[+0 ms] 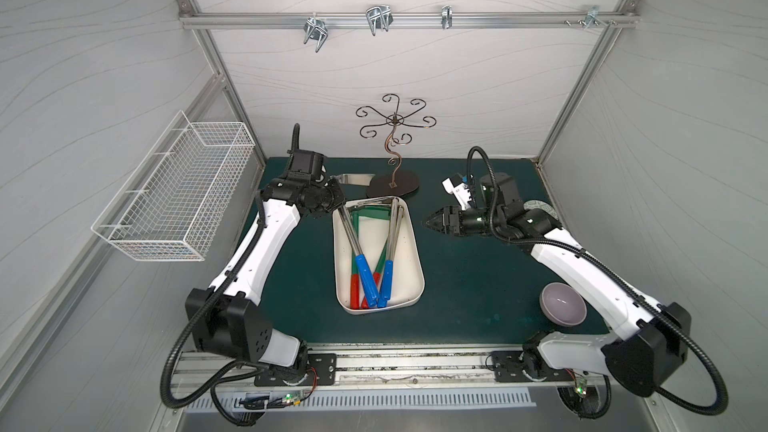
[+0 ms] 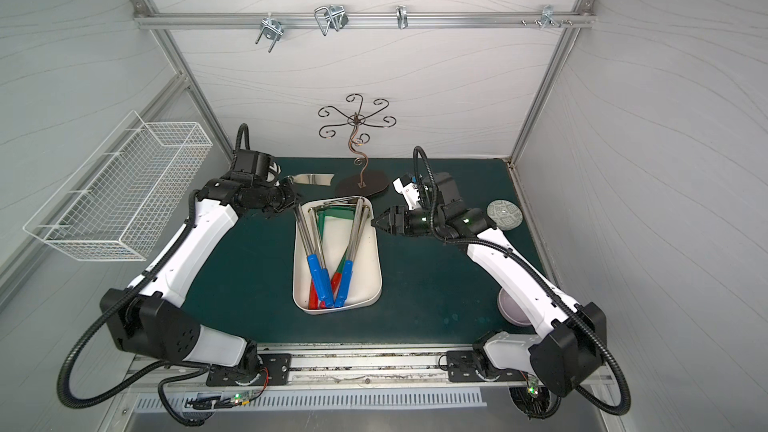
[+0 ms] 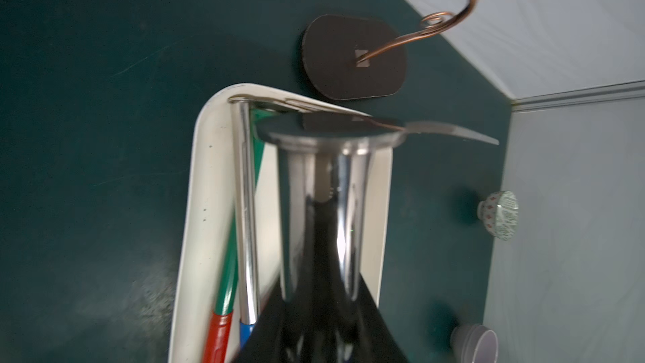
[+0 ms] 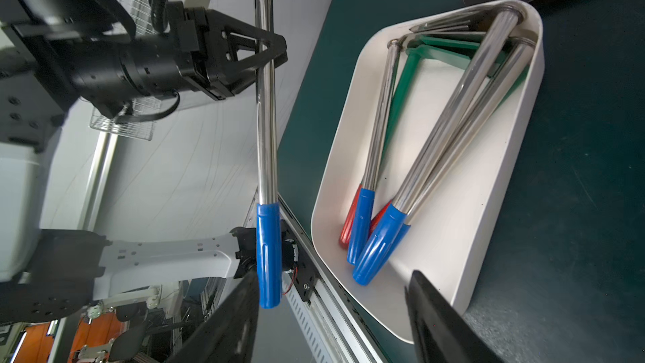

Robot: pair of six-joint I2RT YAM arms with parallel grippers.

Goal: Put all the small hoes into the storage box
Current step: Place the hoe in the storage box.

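The small hoe (image 4: pixel 266 134) has a chrome shaft, a blue handle and a shiny blade (image 1: pixel 353 179). My left gripper (image 4: pixel 268 52) is shut on its upper shaft and holds it in the air just beyond the far left corner of the storage box (image 1: pixel 417 251). In both top views the blade shows beyond the gripper; the shaft and handle slant over the box's left side. The cream-white box holds several hoes, some with blue handles (image 1: pixel 368 280) and some with red handles. My right gripper (image 1: pixel 428 222) hangs open beside the box's far right edge, nothing between its fingers (image 4: pixel 227 319).
A copper wire stand on a dark oval base (image 1: pixel 392 187) stands just behind the box. A white wire-mesh basket (image 1: pixel 178 189) hangs on the left wall. A purple bowl (image 1: pixel 563 303) and a patterned upturned cup (image 2: pixel 503 214) sit at the right. Hooks (image 1: pixel 378 18) hang on the back rail.
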